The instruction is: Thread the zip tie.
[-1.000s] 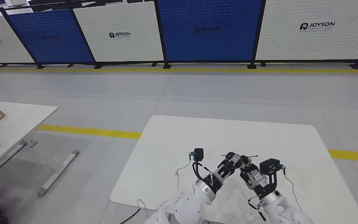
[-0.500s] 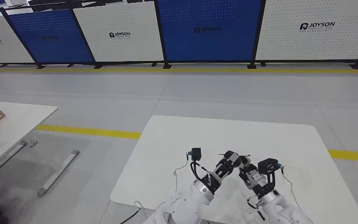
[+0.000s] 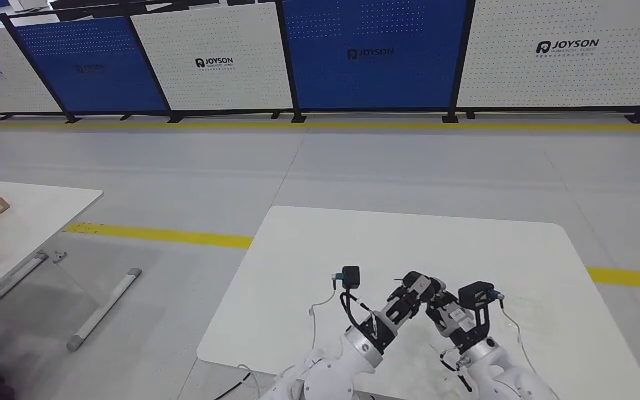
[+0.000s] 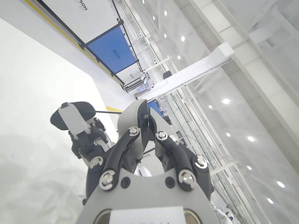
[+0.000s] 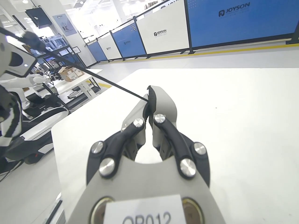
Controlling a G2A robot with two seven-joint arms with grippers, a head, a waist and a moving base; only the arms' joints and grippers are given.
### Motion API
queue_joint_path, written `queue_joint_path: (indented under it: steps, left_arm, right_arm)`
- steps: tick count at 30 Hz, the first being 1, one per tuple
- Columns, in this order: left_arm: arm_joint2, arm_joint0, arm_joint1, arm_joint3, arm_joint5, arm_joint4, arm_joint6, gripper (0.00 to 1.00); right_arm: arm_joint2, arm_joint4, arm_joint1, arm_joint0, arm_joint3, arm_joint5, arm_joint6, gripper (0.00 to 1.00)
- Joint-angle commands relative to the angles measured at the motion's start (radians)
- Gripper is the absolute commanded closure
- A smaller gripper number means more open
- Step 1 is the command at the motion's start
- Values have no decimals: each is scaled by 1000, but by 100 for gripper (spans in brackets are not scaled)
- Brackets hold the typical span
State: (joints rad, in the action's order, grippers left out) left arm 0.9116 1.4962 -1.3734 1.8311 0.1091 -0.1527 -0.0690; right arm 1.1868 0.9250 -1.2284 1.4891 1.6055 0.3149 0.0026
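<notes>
- A second white table (image 3: 40, 215) stands at the far left. It is well apart from the bench (image 3: 300, 260), with grey floor and a yellow floor line (image 3: 150, 234) between them.
- The bench's left edge is well apart from the left arm, with a wide stretch of white top between.
- Both arms sit close to the bench's near edge, about midway along it. Ahead of them the top runs on to the far edge, then floor up to the fence panels (image 3: 370, 60).
- The left pincer (image 4: 147, 112) has its fingers pressed nearly together, with only a slit between the pads. The black strap runs up to its tips and passes behind the near finger, so the grip itself is partly hidden.
- The zip tie (image 5: 98, 76) is a thin black strap held in the air above the bench, stretched straight between the two pincers. A blurred dark lump sits on it towards the left pincer's end.
- The right pincer (image 5: 147, 99) is just beside the left one and is clamped on the strap's end at its very tips.
- To the right of the right arm, more white top reaches to the bench's right edge, well apart.
- Compared with a second ago, both wrists have shifted only slightly. The right wrist has drawn a little towards the left arm, and the pincers stay tip to tip over the same spot.
</notes>
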Motion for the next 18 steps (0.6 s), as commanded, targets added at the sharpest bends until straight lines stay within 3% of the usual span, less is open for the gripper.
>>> queue_joint_path:
  steps: [1, 3, 11, 18]
  left_arm:
    - [0, -2, 0, -4, -11, -11, -11, 100]
    - [0, -8, -2, -15, -21, -2, -15, 100]
    - [26, -41, -9, -82, -48, 48, -63, 100]
    - [81, -25, -5, -112, -36, 112, -66, 100]
  right_arm:
    - [-1, -3, 0, -1, 2, 1, 1, 100]
    - [2, -13, -1, 1, 5, 4, 0, 0]
    - [68, -74, 7, 45, 41, 25, -47, 0]
    - [164, -188, 24, 121, 107, 25, -135, 0]
